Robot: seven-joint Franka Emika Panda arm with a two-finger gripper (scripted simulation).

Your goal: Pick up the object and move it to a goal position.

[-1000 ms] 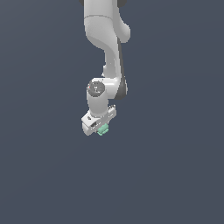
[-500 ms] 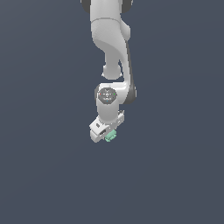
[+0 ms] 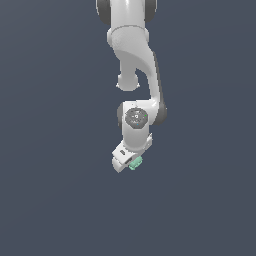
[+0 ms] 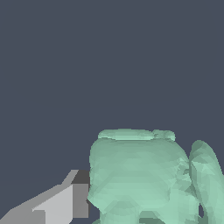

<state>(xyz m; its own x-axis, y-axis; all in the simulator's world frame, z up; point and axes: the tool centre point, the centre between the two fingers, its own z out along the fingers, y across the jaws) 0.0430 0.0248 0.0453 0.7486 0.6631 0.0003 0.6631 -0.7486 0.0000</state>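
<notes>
Below the white arm, the gripper (image 3: 131,162) pinches the mint-green object (image 3: 134,163) (near its edge), so a jolt could drop it.

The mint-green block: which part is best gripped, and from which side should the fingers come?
Across the broad, flatter faces of the mint-green block, probably: the wrist view shows a lumpy lobe on one flank, a poorer seat for a pad. One finger already sits against a flat side, and the gripper appears to carry it at its tip.
</notes>
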